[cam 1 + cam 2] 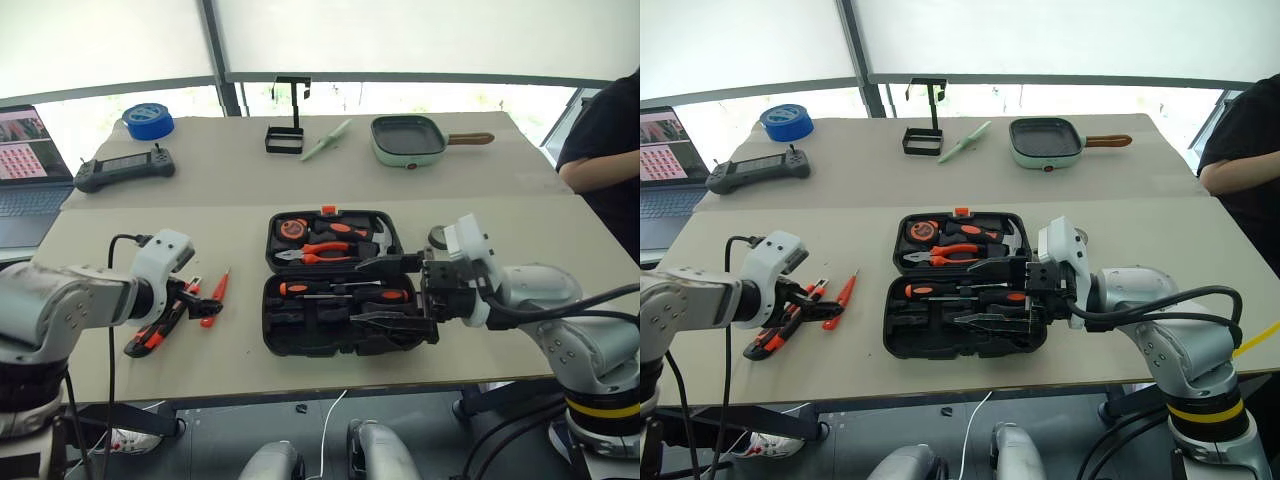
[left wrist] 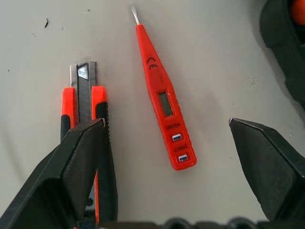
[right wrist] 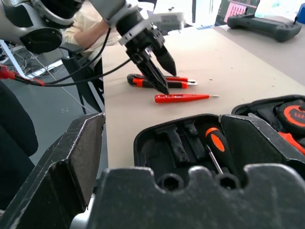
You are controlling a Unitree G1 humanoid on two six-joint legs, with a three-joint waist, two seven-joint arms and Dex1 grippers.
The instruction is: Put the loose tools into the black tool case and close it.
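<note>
The black tool case (image 1: 275,335) lies open mid-table. Orange-handled pliers (image 1: 325,252) and a tape measure (image 1: 293,228) sit in its far half, and two orange-and-black screwdrivers (image 1: 300,288) in its near half. On the table to the left of the case lie the slim orange tester screwdriver (image 2: 162,95) and the orange-black utility knife (image 2: 86,109). My left gripper (image 1: 195,303) hangs open just above them, pointing down, with the tester between its fingers (image 2: 71,171). Over the near half of the case my right gripper (image 1: 356,292) is open and empty. A small dark roll (image 1: 437,237) peeks out behind the right wrist.
At the back of the table are a blue tape roll (image 1: 148,120), a black handheld controller (image 1: 125,168), a black stand (image 1: 287,130) and a green pan (image 1: 410,138). A laptop (image 1: 25,160) sits far left. A person's arm (image 1: 600,170) rests at the right edge.
</note>
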